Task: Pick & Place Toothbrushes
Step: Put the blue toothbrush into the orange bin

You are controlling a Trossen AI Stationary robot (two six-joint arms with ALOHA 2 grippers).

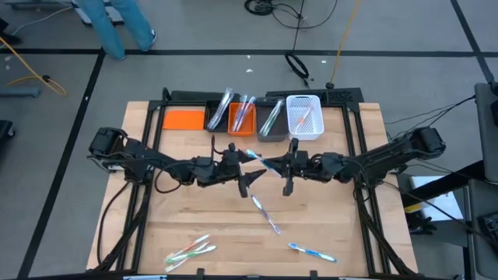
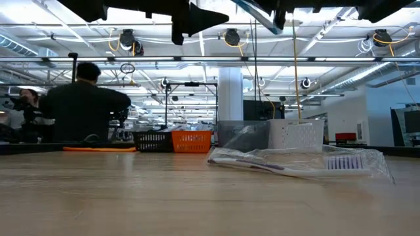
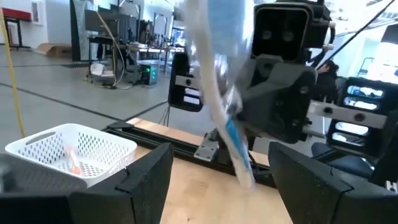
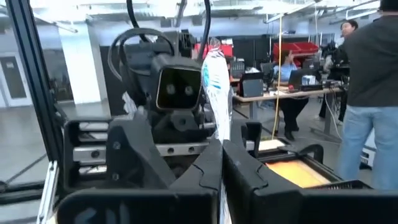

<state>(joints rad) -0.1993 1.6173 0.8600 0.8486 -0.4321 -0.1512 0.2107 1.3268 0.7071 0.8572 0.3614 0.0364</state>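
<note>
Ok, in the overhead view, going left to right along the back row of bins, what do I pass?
Flat orange tray → black bin with upright wrapped toothbrushes → orange plastic bin with wrapped toothbrushes → grey bin → white perforated basket holding a pink-accented toothbrush.

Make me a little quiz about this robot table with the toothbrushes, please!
1. True or false: the right gripper is shut on a clear-wrapped toothbrush with blue accents.
2. Which bin sits nearest the table's right edge in the high view: A) the white perforated plastic basket, B) the flat orange tray, C) the small orange bin?
3. Fill in: the left gripper, facing the held toothbrush, has its fingers ____.

Key:
1. True; its fingers pinch the wrapper, held above the wooden table.
2. A.
3. Open, with the toothbrush hanging in front of the gap.
</note>
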